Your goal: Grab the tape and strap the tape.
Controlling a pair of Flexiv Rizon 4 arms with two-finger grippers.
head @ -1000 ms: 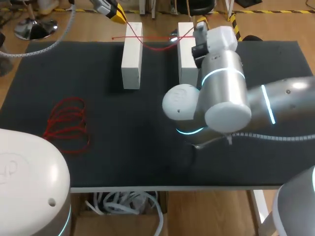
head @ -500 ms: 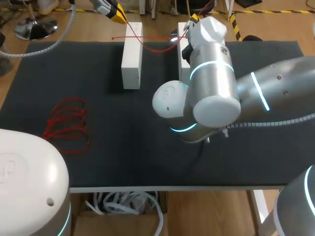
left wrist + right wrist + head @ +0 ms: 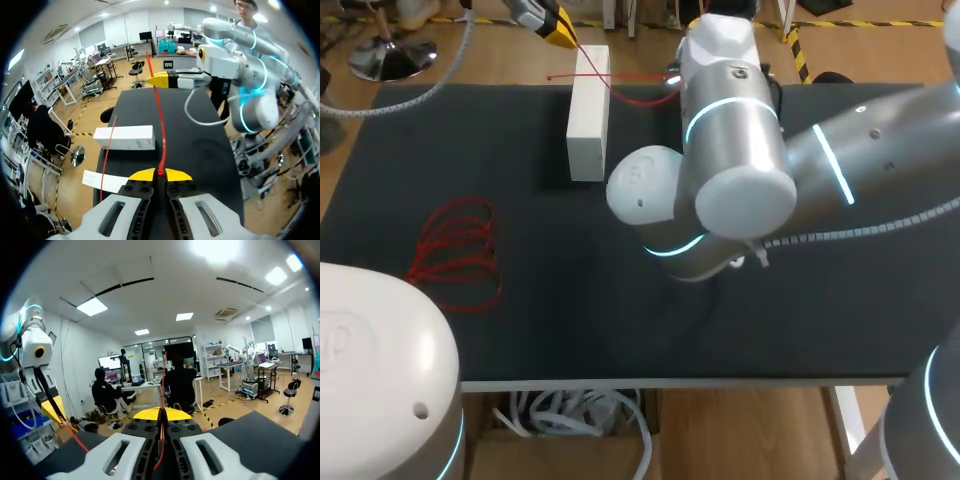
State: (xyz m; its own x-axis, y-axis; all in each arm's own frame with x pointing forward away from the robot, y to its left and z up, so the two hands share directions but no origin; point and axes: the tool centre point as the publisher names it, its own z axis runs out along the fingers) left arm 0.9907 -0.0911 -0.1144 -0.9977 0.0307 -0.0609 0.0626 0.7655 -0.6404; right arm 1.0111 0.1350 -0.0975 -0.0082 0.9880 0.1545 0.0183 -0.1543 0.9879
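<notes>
Left hand (image 3: 160,174) is pinched tight on the red tape (image 3: 161,135), yellow tips together just past the white block's (image 3: 587,112) far end. The strand runs slack over that block to the right hand (image 3: 160,414), which is also clamped on it, fingers closed. A loose bundle of red tape (image 3: 455,252) lies on the dark surface (image 3: 520,320), well nearer than the block.
</notes>
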